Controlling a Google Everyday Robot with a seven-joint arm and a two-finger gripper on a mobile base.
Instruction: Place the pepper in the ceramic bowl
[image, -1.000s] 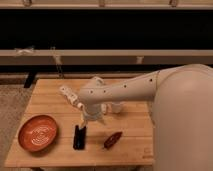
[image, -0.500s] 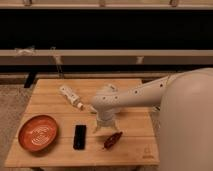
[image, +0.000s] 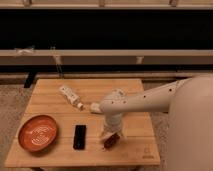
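Note:
The pepper (image: 111, 140) is small and dark red and lies on the wooden table (image: 60, 155) near its front edge, right of centre. My gripper (image: 108, 134) hangs straight down from the white arm (image: 145, 101) and sits right over the pepper's upper right end, hiding part of it. The ceramic bowl (image: 38, 132) is wide, orange-red with pale swirl lines, and stands at the table's front left, well apart from the gripper.
A flat black rectangular object (image: 79, 136) lies between the bowl and the pepper. A white bottle-like object (image: 71, 96) lies tilted at the table's middle back. A dark shelf and rail run behind the table.
The arm has swung right and forward, from above the black object to over the pepper, and the gripper has come down onto it. The pepper, bowl and black object have not moved.

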